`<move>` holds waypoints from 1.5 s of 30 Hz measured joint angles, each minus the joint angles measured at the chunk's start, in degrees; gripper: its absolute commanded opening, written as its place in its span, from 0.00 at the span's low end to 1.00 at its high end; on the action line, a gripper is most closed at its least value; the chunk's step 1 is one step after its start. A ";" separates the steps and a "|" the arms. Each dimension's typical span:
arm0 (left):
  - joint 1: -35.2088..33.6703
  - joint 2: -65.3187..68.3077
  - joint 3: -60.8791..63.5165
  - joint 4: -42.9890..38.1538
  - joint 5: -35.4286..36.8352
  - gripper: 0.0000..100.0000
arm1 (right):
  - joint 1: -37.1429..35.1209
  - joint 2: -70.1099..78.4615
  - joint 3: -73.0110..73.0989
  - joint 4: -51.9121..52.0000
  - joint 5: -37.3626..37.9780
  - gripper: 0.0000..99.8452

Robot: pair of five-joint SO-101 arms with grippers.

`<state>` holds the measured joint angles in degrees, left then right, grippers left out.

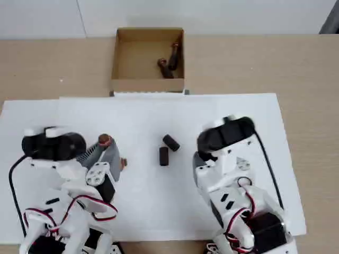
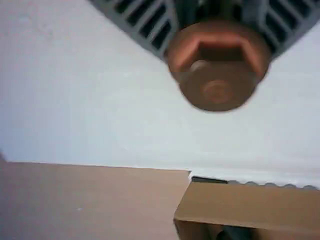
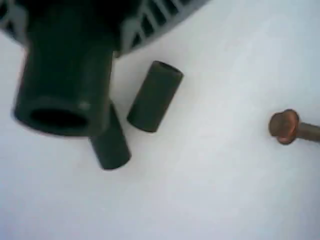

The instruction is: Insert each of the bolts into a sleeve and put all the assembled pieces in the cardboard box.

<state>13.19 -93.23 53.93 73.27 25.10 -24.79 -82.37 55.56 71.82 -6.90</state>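
High view: the box (image 1: 119, 58) stands on the counter (image 1: 307, 69) just beyond a white sheet (image 1: 159, 206), with assembled pieces (image 1: 168, 62) lying in its right part. Near mid-sheet lies a loose sleeve (image 1: 170, 142), tilted, and a second sleeve (image 1: 163, 155) lies just beside it. To their left, the left tool (image 1: 105, 147) is clamped on a bolt (image 1: 105, 140), head toward the box. The right arm (image 1: 225, 135) sits to the right of the sleeves, covering its own tool.

Left wrist view: grey fingers (image 2: 135, 17) of the left tool (image 2: 217, 30) grip the bolt (image 2: 217, 65) behind its copper hex head, above the sheet (image 2: 75, 100). The box (image 2: 250, 210) wall shows farther off.

Right wrist view: the right tool (image 3: 70, 55) is closed around a held sleeve (image 3: 62, 85), open end facing the camera. Behind it on the sheet (image 3: 225, 200) lie the loose sleeve (image 3: 155, 97) and the second sleeve (image 3: 111, 147). The bolt (image 3: 284, 126) is well apart from them.
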 measured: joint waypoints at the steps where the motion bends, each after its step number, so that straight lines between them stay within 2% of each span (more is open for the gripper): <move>1: 0.09 -1.41 0.70 0.00 0.88 0.00 | -0.35 0.00 0.88 -1.05 0.00 0.00; 9: 0.26 -9.14 10.29 -1.05 6.42 0.00 | -5.98 0.00 10.02 -16.62 0.00 0.00; 15: 0.26 -10.29 12.48 -7.91 7.74 0.00 | -9.85 0.09 16.26 -26.46 0.00 0.00; 24: 0.44 -10.29 22.07 -20.75 7.91 0.00 | -13.27 0.09 26.55 -44.22 0.00 0.00; 30: 0.44 -10.29 26.02 -30.77 7.91 0.00 | -15.30 0.09 32.09 -50.73 0.00 0.00; 38: 0.44 -10.29 26.20 -36.22 7.91 0.00 | -16.53 0.09 37.10 -51.87 7.38 0.00; 45: 5.01 -10.29 26.20 -36.04 7.91 0.00 | -16.70 0.09 40.44 -62.15 17.58 0.00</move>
<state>18.20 -103.52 80.13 37.23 33.01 -41.49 -82.29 96.00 9.67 10.68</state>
